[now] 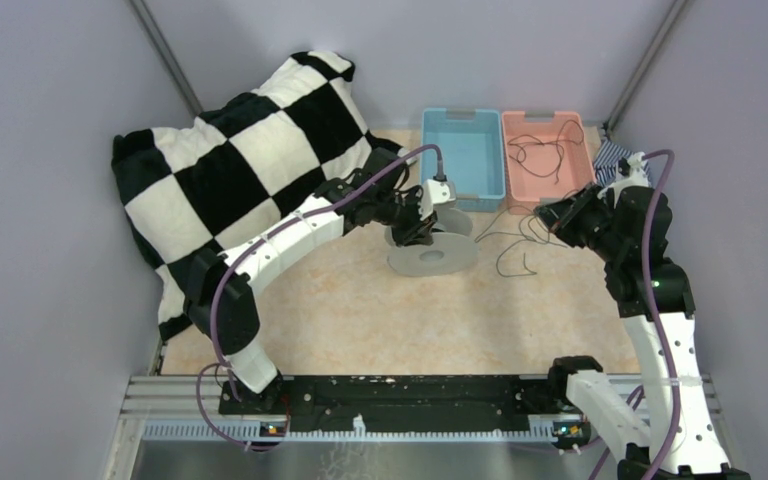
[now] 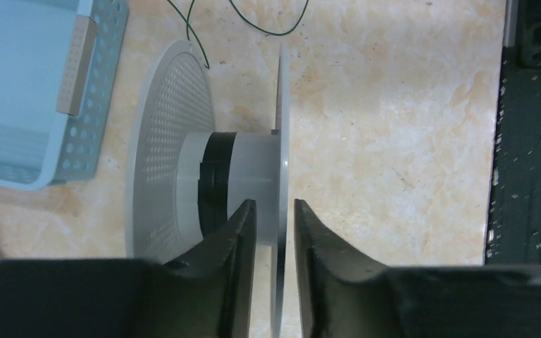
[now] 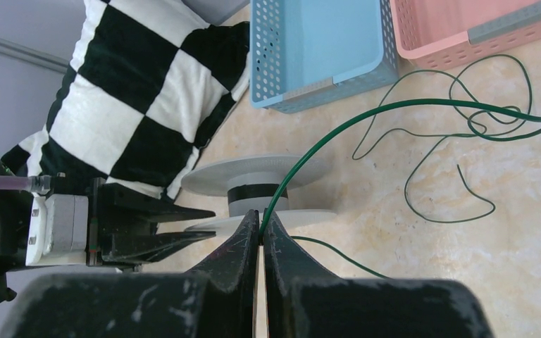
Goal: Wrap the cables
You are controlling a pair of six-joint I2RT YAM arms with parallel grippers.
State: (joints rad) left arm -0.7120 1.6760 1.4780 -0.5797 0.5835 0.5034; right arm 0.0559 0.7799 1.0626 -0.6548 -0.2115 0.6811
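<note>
Pinching the cable [image 3: 366, 116] tight in the right tool [image 3: 261, 224], loose loops on the desk [image 3: 465, 282] at right of frame below the pink bin [image 3: 465, 28], left tool [image 2: 275, 208] cracked open around the spool [image 2: 172, 127] rim

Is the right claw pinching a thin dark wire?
Yes, the right claw is shut on the thin dark wire, which arcs out from its tip.

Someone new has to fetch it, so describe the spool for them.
Find the blue bin at the table's far edge, left of the pink bin. Just in front of it sits the spool. Unlike the boxy bins it is round: two pale grey discs with a dark band between.
</note>
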